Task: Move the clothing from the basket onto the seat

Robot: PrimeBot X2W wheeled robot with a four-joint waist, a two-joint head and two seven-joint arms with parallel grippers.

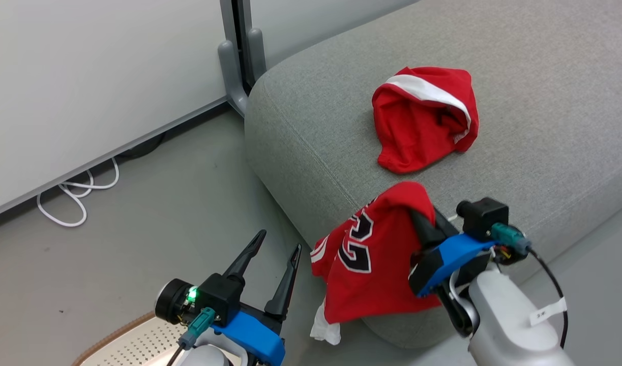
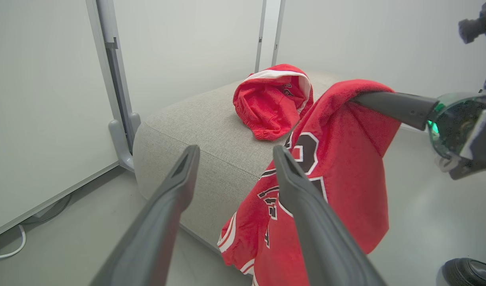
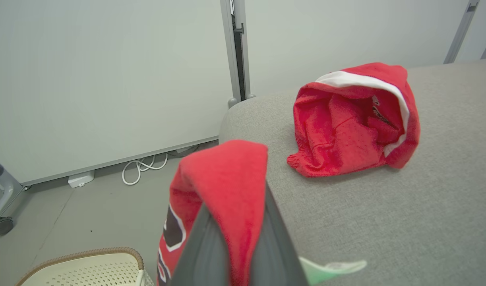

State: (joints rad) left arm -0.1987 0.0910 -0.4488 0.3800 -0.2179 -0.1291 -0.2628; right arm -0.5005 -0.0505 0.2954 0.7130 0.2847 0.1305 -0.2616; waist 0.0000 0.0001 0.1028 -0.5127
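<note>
right tool (image 1: 421, 218): I hold jersey (image 1: 372, 254) pinched, it hangs below at seat (image 1: 544, 127) edge | left tool (image 1: 279, 241): wide, beside jersey | trimmed garment (image 1: 422, 122): on seat past right tool | basket (image 1: 132, 340): under left tool

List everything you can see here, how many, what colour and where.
jersey: one, red, black-and-white numerals, hanging at the seat's edge
banded garment: one, red with white band, on the seat
white piece: one, white, below the jersey
seat: one, grey, ahead
basket: one, cream, at the lower left
cable: one, white, on the floor
left hand: one, dark fingers, open and empty
right hand: one, dark fingers, shut on the jersey
</note>
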